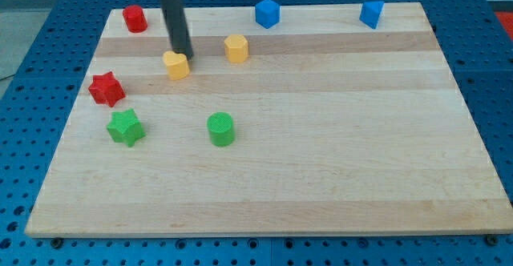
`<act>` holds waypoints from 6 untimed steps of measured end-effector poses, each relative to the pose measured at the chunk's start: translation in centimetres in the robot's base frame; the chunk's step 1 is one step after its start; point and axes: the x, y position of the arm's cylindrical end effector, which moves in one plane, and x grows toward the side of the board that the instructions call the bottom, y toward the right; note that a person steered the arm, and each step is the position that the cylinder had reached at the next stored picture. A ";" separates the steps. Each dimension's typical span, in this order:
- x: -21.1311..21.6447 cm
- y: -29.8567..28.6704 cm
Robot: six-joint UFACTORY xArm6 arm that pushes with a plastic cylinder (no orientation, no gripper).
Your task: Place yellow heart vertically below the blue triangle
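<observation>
Camera view shows a pale wooden board as the surface (321, 138), lying on a blue perforated table (497, 98). The arm carries no grasping end effector; it ends in a straight dark rod whose tip (184, 56) stands at the upper right edge of the yellow heart-shaped block (176, 64), touching it or just beside it; which one cannot be told.

That yellow heart sits in the board's upper left part, well apart from the blue triangular block (370, 14), which lies near the view's top right. A yellow hexagonal block (236, 48) is near the tip on the view's right, and a blue cube (267, 13) lies above it near the top edge. A red cylinder (134, 18) sits at the top left corner. Towards the left edge lie a red star-shaped block (106, 88) and, just below it, a green star-shaped block (125, 126). A green cylinder (221, 129) stands below the yellow heart.
</observation>
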 end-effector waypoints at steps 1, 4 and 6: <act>0.0 -5.5; 3.4 8.1; 4.3 13.1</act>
